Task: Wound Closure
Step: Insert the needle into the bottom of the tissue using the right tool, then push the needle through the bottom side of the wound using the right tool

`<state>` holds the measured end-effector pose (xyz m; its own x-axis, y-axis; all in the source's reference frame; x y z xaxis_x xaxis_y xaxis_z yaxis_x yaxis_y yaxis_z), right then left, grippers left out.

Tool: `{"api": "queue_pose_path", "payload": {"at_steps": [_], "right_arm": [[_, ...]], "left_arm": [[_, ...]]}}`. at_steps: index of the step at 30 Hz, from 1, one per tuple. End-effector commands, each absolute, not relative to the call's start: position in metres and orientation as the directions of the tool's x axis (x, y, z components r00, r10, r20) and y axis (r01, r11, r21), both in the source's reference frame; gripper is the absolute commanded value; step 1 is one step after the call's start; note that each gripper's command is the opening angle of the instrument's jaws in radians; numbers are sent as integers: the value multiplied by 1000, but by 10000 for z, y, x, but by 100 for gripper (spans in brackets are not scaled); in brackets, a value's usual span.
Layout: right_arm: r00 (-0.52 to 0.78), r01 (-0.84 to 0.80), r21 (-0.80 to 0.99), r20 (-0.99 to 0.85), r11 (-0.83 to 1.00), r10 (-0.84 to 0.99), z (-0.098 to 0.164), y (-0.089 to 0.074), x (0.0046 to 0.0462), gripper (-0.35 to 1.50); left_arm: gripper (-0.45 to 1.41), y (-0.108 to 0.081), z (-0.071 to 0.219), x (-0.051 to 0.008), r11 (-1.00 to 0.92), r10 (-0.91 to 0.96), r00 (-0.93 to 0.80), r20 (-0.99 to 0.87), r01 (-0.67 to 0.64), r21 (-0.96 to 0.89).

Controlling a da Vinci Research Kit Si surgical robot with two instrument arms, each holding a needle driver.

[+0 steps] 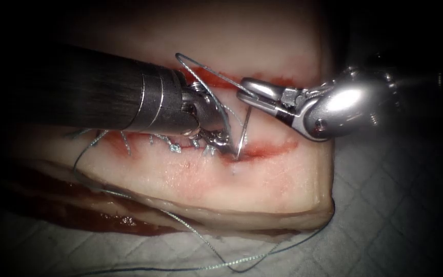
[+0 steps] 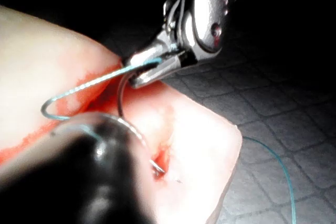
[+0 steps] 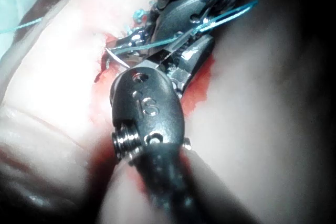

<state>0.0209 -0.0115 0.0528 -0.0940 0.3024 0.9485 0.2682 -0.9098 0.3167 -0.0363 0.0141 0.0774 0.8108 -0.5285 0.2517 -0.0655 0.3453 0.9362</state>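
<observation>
The thread [image 1: 201, 241] lies nearest you, trailing off the front edge of the tissue [image 1: 262, 190] onto the quilted cloth [image 1: 385, 205] and curving back up its right end. Behind it your left tool [image 1: 216, 141] comes in low over the cut [image 1: 267, 150], its tip down at the wound beside the row of stitches [image 1: 173, 146] to its left; I cannot tell whether its jaws are apart or together, since the tip is hidden against the tissue. Your right tool [image 1: 247, 95] reaches in from the right with its jaws clamped on the needle [image 1: 243, 134] near its trailing end (the thread leaves the needle right at that grip). From there the needle curves down to the cut, and its lower end meets the tissue just right of the left tool's tip. In the left wrist view the needle [image 2: 122, 95] arcs from the right tool [image 2: 142, 72] down toward the red fluid [image 2: 163, 158] in the wound. A loop of thread arches above the left tool's wrist.
</observation>
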Motion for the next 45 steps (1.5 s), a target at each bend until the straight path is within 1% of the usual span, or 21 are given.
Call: {"api": "queue_pose_path", "payload": {"at_steps": [1,14,18,19,22,23,24,25,27,28,30,32,33,36,38,39,40,41,42,43,45], "right_arm": [[-89,274,319,948,-907,306,531,-109,217,-35],[-99,293,344,939,-892,329,531,-106,216,-35],[-92,295,317,948,-901,303,531,-106,215,-35],[-84,299,278,961,-913,265,532,-106,215,-35],[-81,302,236,972,-924,222,534,-107,214,-35],[-86,300,221,975,-928,205,535,-107,213,-35],[-104,286,201,979,-937,178,540,-108,210,-35],[-108,283,187,981,-941,163,542,-108,210,-35],[-94,304,86,994,-949,60,552,-111,206,-35],[-92,303,71,995,-950,45,554,-111,206,-35],[-89,309,39,996,-950,13,556,-111,205,-35],[-85,323,0,996,-946,-28,557,-111,204,-35],[-85,323,0,996,-946,-28,557,-111,204,-35],[-66,343,-90,991,-935,-119,558,-112,202,-35],[-57,354,-112,988,-929,-141,558,-112,202,-35],[-32,368,-149,984,-918,-173,558,-112,201,-35],[-14,381,-173,981,-908,-193,558,-112,200,-35],[1,391,-191,978,-901,-207,558,-112,200,-35],[25,404,-231,970,-885,-242,558,-112,200,-35],[37,412,-253,965,-875,-261,558,-112,200,-35],[41,427,-271,959,-863,-281,558,-112,200,-35]], "left_arm": [[-45,142,779,-369,347,-528,811,254,-67,935],[-45,141,778,-369,347,-526,812,254,-68,935],[-45,142,778,-369,348,-527,811,255,-68,935],[-45,145,776,-368,352,-535,805,259,-66,934],[-45,153,770,-366,366,-565,781,266,-52,929],[-35,155,768,-365,371,-574,773,268,-47,928],[0,158,764,-362,377,-582,767,270,-39,925],[5,159,761,-359,383,-582,768,268,-32,923],[49,164,747,-351,409,-575,777,255,3,913],[49,166,743,-349,411,-580,774,254,9,912],[72,173,734,-346,402,-594,765,251,12,915],[79,181,722,-338,389,-597,764,244,9,921],[79,181,722,-338,389,-597,764,244,9,921],[83,189,702,-316,374,-591,770,242,-4,927],[88,191,693,-306,405,-560,770,307,-69,912],[86,186,682,-293,472,-526,748,404,-138,871],[86,182,679,-288,499,-515,737,438,-157,852],[81,176,675,-282,546,-489,718,494,-190,816],[69,167,669,-275,599,-461,697,550,-212,772],[57,161,665,-271,629,-460,681,570,-204,751],[64,149,657,-269,735,-384,631,674,-232,637]]}}
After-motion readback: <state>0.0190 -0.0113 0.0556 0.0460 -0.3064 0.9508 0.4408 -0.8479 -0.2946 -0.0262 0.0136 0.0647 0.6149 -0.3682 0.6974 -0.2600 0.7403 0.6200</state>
